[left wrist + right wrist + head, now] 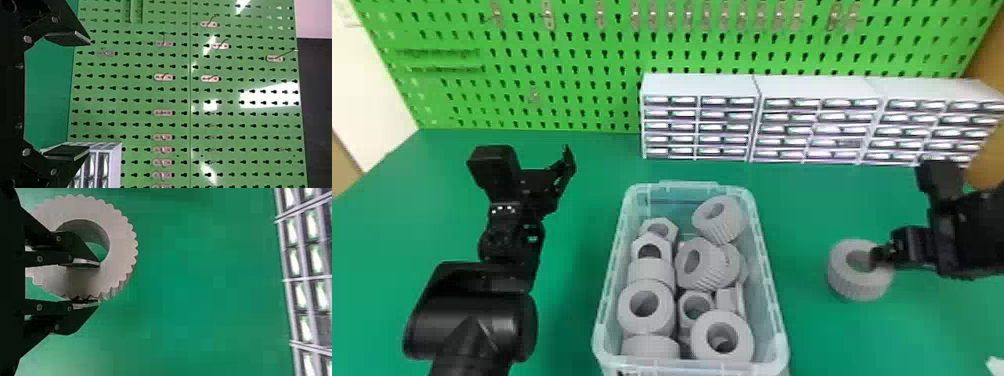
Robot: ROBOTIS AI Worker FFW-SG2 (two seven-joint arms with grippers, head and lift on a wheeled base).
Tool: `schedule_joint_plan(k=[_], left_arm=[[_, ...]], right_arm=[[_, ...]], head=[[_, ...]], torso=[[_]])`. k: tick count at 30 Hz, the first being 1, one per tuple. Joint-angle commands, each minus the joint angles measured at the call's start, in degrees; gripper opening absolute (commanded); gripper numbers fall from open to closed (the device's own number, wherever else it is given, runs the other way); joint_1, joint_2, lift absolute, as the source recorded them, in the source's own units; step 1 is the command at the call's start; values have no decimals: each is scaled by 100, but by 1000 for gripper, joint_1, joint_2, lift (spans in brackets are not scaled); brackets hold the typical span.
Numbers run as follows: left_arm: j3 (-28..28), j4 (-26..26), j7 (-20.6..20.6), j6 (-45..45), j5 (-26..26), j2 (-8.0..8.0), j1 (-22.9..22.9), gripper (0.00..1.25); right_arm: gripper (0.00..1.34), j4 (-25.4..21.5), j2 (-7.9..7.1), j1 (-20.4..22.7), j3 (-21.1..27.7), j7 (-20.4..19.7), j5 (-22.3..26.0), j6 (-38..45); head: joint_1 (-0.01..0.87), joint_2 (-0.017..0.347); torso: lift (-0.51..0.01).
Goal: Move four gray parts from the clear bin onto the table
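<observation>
In the head view my right gripper is at the ribbed gray ring, right of the clear bin. The right wrist view has my right gripper shut on the wall of that ring, one finger in its hole and the other at its outer edge. Whether the ring touches the table I cannot tell. Several gray rings and nuts, among them a round ring, lie in the bin. My left gripper is parked left of the bin, open and holding nothing; its wrist view has the same gripper facing the pegboard.
White drawer cabinets stand along the back of the green table, before a green pegboard. A small white object lies at the lower right edge. Green tabletop surrounds the ring.
</observation>
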State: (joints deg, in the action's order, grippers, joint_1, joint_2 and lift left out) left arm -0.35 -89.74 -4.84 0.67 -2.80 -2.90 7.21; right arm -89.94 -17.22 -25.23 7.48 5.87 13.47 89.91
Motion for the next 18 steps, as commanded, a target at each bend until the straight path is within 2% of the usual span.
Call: schedule_joint_plan(k=[1, 8, 18], left_arm=[[0, 0, 0, 3, -1, 0, 0, 953], [9, 0, -9, 3, -10, 0, 0, 953], [-9, 0, -17, 3, -19, 0, 0, 953]], right_arm=[[339, 257, -1, 53, 8, 2, 6, 17], [339, 521, -27, 123, -10, 2, 77, 17], [339, 556, -53, 176, 34, 2, 85, 17]], head=[[693, 72], [693, 72], [693, 72]], torso=[[-52], [-52], [-52]])
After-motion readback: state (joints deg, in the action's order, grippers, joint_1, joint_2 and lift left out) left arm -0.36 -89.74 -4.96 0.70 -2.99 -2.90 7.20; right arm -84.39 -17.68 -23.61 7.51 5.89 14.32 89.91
